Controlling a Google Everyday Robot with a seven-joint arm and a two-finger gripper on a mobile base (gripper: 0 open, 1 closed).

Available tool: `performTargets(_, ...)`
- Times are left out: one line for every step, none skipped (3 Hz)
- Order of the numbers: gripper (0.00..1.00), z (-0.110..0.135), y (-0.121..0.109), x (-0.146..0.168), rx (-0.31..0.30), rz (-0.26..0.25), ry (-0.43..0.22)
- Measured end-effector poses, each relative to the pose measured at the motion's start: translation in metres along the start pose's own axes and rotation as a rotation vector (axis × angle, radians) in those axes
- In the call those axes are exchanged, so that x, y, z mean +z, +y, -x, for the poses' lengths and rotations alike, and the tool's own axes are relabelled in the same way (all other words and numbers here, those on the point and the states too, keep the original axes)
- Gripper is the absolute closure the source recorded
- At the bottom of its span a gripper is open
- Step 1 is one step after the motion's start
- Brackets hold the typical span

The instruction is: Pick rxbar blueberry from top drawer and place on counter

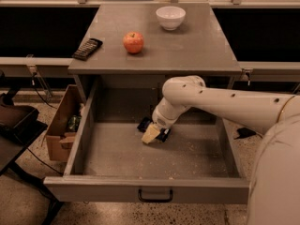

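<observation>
Your gripper (pixel 152 134) is low inside the top drawer (pixel 187 158), and you can't tell whether it grips anything. The rxbar blueberry (pixel 142 124) lies flat directly beneath it, long axis seemingly running back-left to front-right.

The big white arm (pixel 225 102) reaches in from the right, bends down sharply, and its gripper (pixel 152 134) hangs low near the middle of the drawer (pixel 197 159).

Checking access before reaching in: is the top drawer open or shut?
Open: the top drawer is pulled out, floor exposed, with the gripper down inside it.
</observation>
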State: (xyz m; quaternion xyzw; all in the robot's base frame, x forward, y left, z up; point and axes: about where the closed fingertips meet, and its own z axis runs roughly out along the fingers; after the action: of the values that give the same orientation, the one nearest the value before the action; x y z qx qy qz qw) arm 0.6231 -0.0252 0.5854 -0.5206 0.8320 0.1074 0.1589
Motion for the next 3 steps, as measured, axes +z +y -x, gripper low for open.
performTargets(1.0,0.0072,0.0003,-0.0175,0.0,0.0,0.0)
performTargets(1.0,0.0072,0.0003,-0.0175,0.0,0.0,0.0)
performTargets(1.0,0.0086,0.0007,-0.0207,-0.003,0.0,-0.001)
